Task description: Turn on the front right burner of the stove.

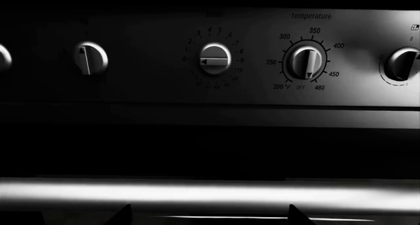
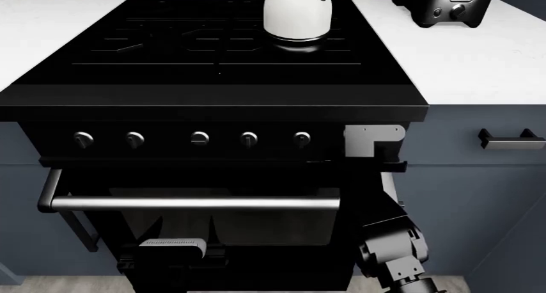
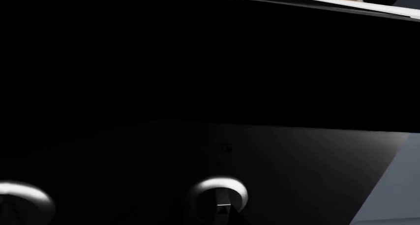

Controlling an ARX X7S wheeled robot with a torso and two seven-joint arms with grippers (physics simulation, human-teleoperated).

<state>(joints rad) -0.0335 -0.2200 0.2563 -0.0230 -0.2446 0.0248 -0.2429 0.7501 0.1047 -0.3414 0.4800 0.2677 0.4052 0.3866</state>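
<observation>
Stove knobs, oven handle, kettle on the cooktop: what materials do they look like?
Small round silver knobs: look like brushed metal, bright highlights on the faces. Long steel-looking bar oven handle: satin metal, soft streak along its length. White rounded kettle: glossy white body, enamel or plastic, can't tell; dark base ring. Simulator render, so only appearance.

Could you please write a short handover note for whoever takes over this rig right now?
Right gripper: raised to the right end of the stove knob row, covering the spot where the last knob would be; whether its jaws are open or shut cannot be told.
Left gripper: low in front of the oven handle, fingers not readable.
Five knobs show in the head view; the rightmost one showing is just left of the right gripper. A white kettle sits on the back of the cooktop.
Done: the approach. Left: grip the front right burner knob and turn it.
</observation>
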